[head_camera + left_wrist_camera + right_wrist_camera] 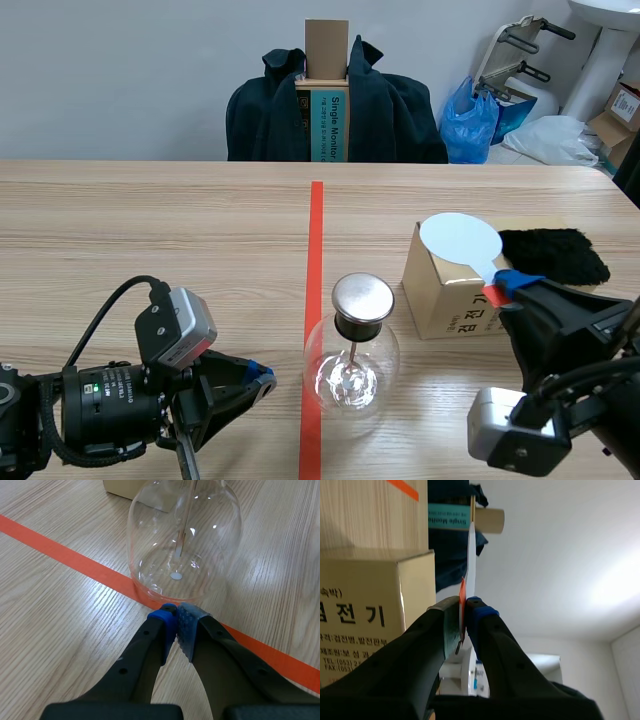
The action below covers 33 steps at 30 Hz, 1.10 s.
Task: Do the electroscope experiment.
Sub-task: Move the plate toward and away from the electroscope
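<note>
The electroscope, a round glass flask (351, 368) with a metal disc cap (362, 297) and a rod inside, stands on the tape line near the table's front. My left gripper (262, 380) is held low over the table just left of it, shut on nothing. In the left wrist view its pads (186, 625) meet right before the flask (185, 540). My right gripper (512, 290) is shut on the red handle (497, 296) of a pale round paddle (460, 240), held up right of the flask above the box. The right wrist view shows the paddle (471, 555) edge-on between the fingers (482, 617).
A cardboard box (440, 300) stands right of the flask, with a black furry cloth (555, 255) on top of it. A chair draped with a dark coat (335, 105) holds a box at the table's far edge. Bags lie at the back right.
</note>
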Tool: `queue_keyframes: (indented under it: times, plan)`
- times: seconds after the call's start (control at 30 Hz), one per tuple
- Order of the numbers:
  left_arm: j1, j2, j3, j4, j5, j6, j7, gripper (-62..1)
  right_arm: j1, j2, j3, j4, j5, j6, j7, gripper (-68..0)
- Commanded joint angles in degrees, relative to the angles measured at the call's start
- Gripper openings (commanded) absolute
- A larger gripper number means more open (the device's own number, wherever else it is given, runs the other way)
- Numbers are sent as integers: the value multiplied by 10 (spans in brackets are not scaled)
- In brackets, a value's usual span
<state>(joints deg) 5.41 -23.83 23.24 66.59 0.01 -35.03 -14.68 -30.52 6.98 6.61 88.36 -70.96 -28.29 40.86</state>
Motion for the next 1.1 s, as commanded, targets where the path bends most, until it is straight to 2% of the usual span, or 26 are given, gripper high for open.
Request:
queue_keyframes:
  times: [0.0, 0.13, 0.27, 0.47, 0.7, 0.83, 1.07]
  plan:
    - [2, 3, 0, 12, -6, -2, -7, -592, 1, 1, 1, 10, 7, -6, -16, -667]
    - [2, 3, 0, 12, -6, -2, -7, -592, 1, 1, 1, 10, 7, -6, -46, -667]
    - [2, 3, 0, 12, -6, -2, -7, -592, 1, 2, 1, 10, 7, -6, -42, -667]
    - [2, 3, 0, 12, -6, -2, -7, -592, 1, 2, 1, 10, 7, -7, 18, -667]
    - [2, 3, 0, 12, -6, -2, -7, -592, 1, 2, 1, 10, 7, -9, 113, -667]
    - [2, 3, 0, 12, -6, -2, -7, -592, 1, 2, 1, 10, 7, -19, 158, -667]
    - [2, 3, 0, 12, -6, -2, -7, -592, 1, 2, 1, 10, 7, -22, 209, -667]
